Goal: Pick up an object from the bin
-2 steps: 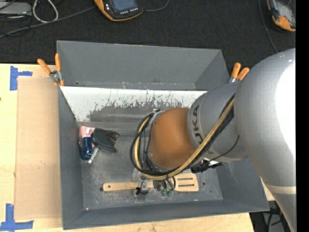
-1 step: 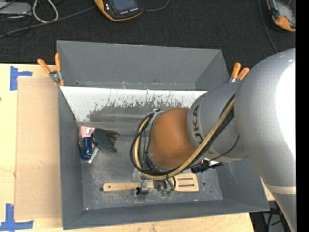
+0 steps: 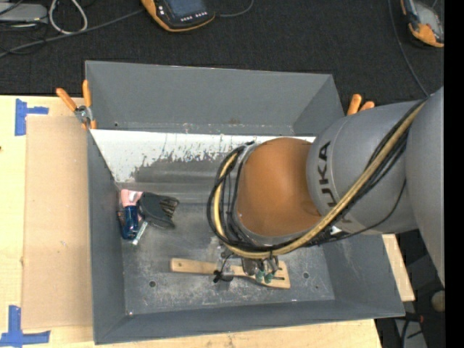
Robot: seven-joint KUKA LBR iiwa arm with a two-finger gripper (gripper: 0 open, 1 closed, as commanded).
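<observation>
Now gripper (image 3: 245, 271) is being held low over wooden stick (image 3: 190, 267), lying flat near front wall of bin (image 3: 217, 323); open or clamped can't be told, wrist (image 3: 275, 187) is blocking. Centring across stick's narrow width is being advised; black & blue bits (image 3: 148, 212) are lying well apart, left.

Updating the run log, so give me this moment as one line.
gripper: low over wooden stick | stick: flat on bin floor, near front wall | left side: black thing, blue thing
</observation>
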